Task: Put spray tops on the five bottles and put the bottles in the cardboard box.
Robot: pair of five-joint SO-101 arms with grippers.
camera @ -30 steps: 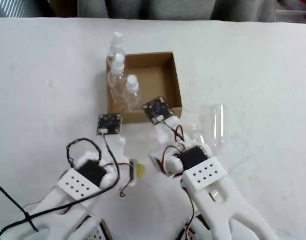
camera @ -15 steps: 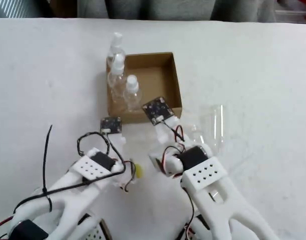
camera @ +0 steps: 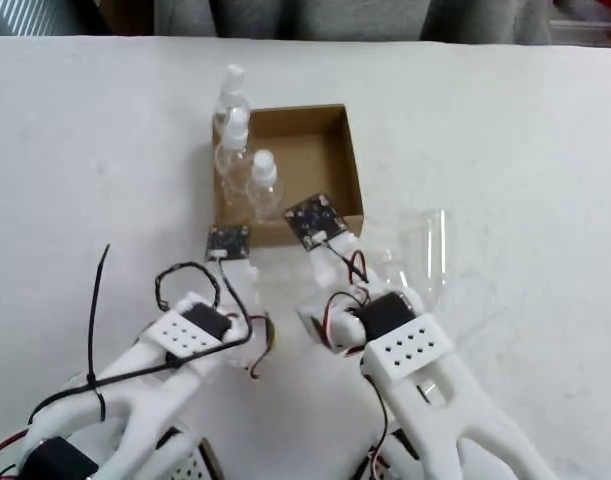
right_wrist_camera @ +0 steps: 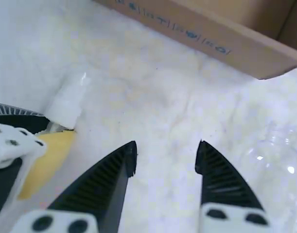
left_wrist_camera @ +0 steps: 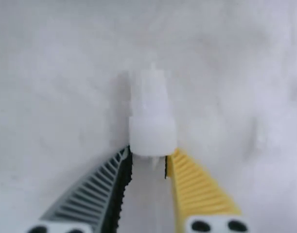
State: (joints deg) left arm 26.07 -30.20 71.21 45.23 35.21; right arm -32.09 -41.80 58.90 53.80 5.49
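A white spray top [left_wrist_camera: 150, 121] lies on the white cloth, and my left gripper [left_wrist_camera: 148, 162] is shut on its base, grey finger on one side and yellow on the other. The right wrist view shows that spray top [right_wrist_camera: 66, 103] beside the yellow finger [right_wrist_camera: 43, 162]. My right gripper [right_wrist_camera: 165, 158] hangs open over bare cloth, just short of the cardboard box [right_wrist_camera: 211, 29]. From above, the cardboard box [camera: 325, 120] holds three bottles [camera: 247, 165] with spray tops along its left wall. A clear bottle [camera: 425, 255] without a top lies right of the box.
Both arms [camera: 185, 345] [camera: 405, 345] stand close together in front of the box, their camera boards nearly touching its front wall. The clear bottle [right_wrist_camera: 279, 155] lies close by the right gripper. The white cloth stretches open to the far left and far right.
The left arm has swung and pushed forward towards the box, its camera board shifting up and to the right. The right arm has kept still.
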